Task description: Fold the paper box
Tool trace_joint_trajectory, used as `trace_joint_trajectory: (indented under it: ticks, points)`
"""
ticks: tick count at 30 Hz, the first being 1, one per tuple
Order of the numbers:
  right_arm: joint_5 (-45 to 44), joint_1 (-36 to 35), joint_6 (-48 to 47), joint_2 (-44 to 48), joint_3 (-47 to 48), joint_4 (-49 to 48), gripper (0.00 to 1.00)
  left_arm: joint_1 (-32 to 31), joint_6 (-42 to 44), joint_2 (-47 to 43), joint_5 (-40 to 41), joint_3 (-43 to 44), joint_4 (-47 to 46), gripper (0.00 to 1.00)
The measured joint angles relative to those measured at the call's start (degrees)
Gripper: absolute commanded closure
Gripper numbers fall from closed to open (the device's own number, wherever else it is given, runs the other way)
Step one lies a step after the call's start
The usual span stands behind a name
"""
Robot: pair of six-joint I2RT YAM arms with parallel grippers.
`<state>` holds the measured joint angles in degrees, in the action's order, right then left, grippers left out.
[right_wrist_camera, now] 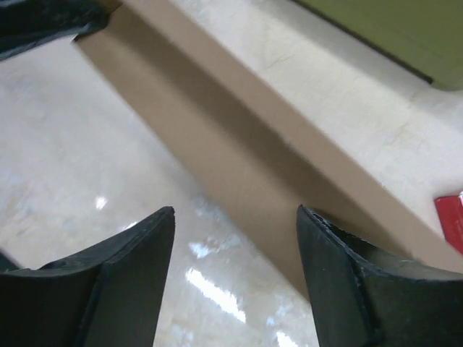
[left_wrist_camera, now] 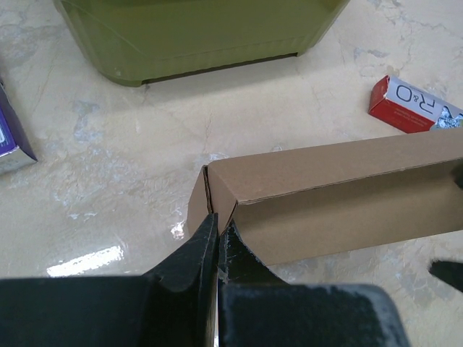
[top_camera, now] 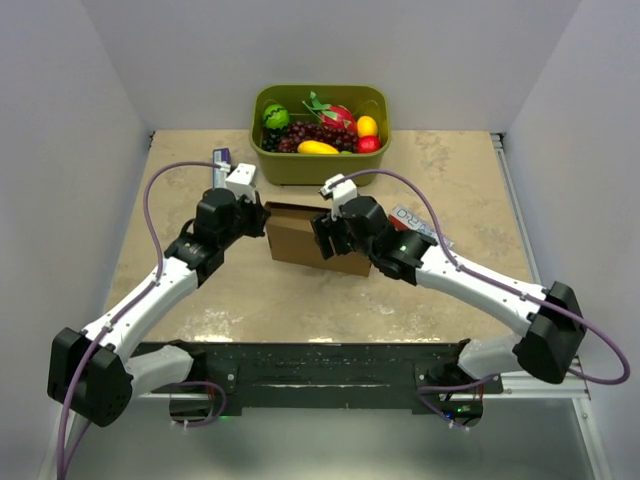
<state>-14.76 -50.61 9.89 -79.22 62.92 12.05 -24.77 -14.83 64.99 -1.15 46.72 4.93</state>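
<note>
here the left jaws pinch the paper box [top_camera: 292, 238], right jaws apart.

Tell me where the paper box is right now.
In the top view the paper box sits mid-table, just in front of the green tub; the left gripper pinches its left end, the open right gripper flanks its right.

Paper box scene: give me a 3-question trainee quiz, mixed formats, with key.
1. True or false: the right gripper is clamped shut on the paper box.
2. What stands beyond the box in the top view? A) green tub of fruit B) a kettle C) a laptop
3. Which gripper pinches the box's end?
Key: 1 false, its jaws stand apart; 2 A; 3 the left gripper.
</note>
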Motion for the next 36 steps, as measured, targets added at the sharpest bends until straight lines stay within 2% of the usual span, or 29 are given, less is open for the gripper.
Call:
trace_joint_trajectory:
  ticks: [4,7,11,14,18,26,29,30,34,36]
  points:
    - [3.61,-0.31,0.55,5.33,0.15,7.74,0.22,0.0,-0.09,0.26,-0.09,0.55,0.59,1.0]
    - [3.13,-0.35,1.27,9.25,0.76,13.14,0.21,0.0,-0.11,0.52,-0.07,0.87,0.85,1.0]
    - [-3.3,-0.37,2.58,14.19,1.92,20.72,0.21,0.0,-0.07,0.68,-0.07,1.29,1.42,1.0]
    - [-8.39,0.09,3.23,16.06,1.97,24.13,0.27,0.0,-0.04,0.7,-0.09,1.4,1.68,1.0]
    - [-11.65,3.61,3.23,15.78,1.64,24.94,0.32,0.0,0.02,0.7,-0.11,1.44,1.79,1.0]
    - [-12.72,9.84,0.74,10.19,-0.83,20.04,0.42,0.0,0.07,0.7,-0.13,1.44,1.81,1.0]
    - [-13.14,10.27,-0.55,8.41,-0.9,18.05,0.59,0.0,0.42,0.7,-0.15,1.49,1.81,1.0]
    - [-13.09,10.27,-1.01,8.28,-0.9,17.64,0.75,-0.02,0.48,0.74,-0.2,1.51,1.81,1.0]
    - [-12.11,10.23,-2.27,7.61,-0.9,17.25,0.94,0.0,0.57,1.14,-0.46,1.81,1.9,1.0]
    - [-10.75,10.25,-2.45,7.3,-0.76,17.66,0.98,0.0,0.7,1.53,-0.72,2.25,2.03,1.0]
